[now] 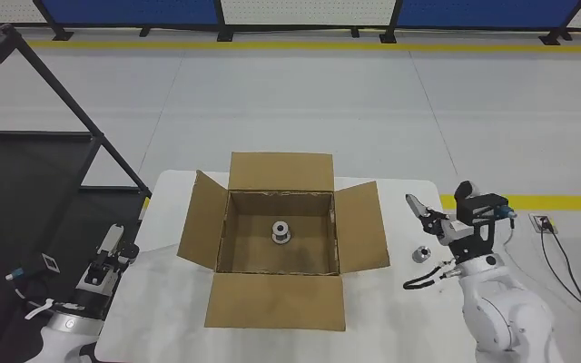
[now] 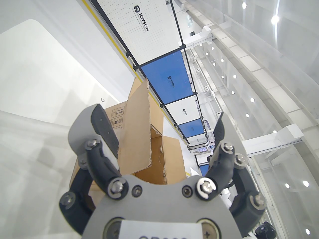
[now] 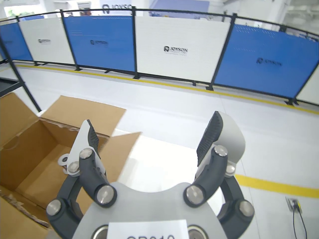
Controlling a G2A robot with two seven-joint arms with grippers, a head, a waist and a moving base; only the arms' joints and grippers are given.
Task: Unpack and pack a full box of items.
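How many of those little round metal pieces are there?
2. One metal piece sits mid-floor inside the open cardboard box; the other lies on the white table beyond its right flap. The box walls could hide more.

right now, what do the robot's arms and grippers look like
The left gripper and right gripper each have pale grey fingers with black ribbed pads, black links, silver screws and a white label on a grey plate. The right arm is white, with black cables.
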